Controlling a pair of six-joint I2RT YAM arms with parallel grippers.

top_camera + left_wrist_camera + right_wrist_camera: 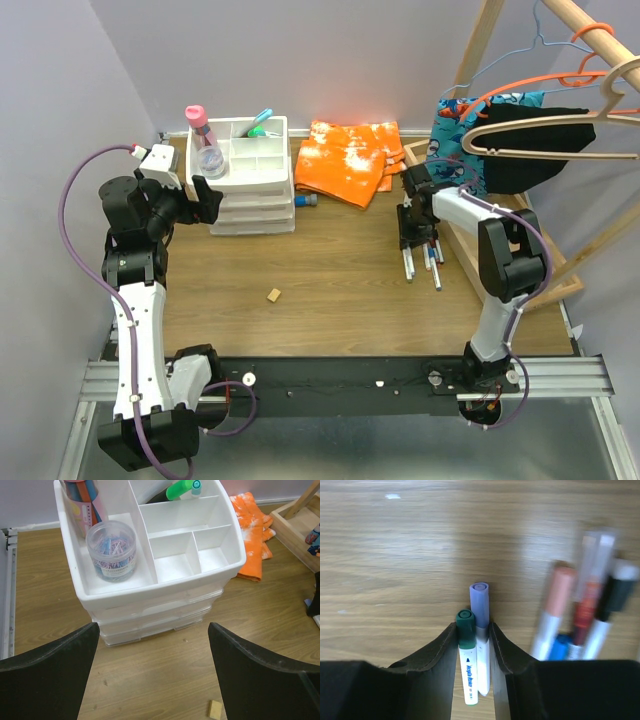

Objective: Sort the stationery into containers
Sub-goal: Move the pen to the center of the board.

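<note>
White pens (546, 630) — blurry, half behind fingers (520, 680)

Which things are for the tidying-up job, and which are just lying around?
For the job: two pens in the right gripper, loose pens, marker, bottle, tube, drawer unit.
Just lying about: orange cloth, wooden block, wooden tray.

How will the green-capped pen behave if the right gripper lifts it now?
Probably stiff and light: the green-capped pen is a slim, straight barrel. It may slip or pivot, since the right gripper pinches it side by side with the purple-capped pen, both round and smooth. If dropped, it would likely roll on the table.
</note>
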